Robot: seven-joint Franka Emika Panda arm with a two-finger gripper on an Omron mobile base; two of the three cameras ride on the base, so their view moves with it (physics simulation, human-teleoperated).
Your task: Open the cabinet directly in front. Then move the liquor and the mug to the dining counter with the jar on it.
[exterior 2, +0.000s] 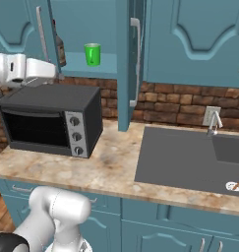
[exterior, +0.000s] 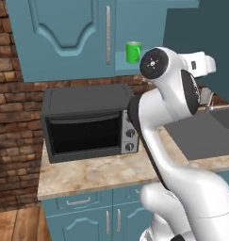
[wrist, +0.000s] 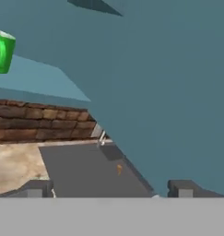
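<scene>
Gripper (wrist: 111, 188) is spread wide and empty, right up against the open cabinet door (wrist: 178, 92). The mug (wrist: 2, 53) sits on the shelf up-left of it; swinging over could clip that door.

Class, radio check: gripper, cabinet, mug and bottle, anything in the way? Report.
Gripper open, empty. Cabinet open; mug and liquor on its shelf. Open door beside the shelf.

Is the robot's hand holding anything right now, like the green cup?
No, nothing is held. The gripper is wide open with empty space between its fingertips. The mug stands on the shelf of the open cabinet, untouched.
</scene>
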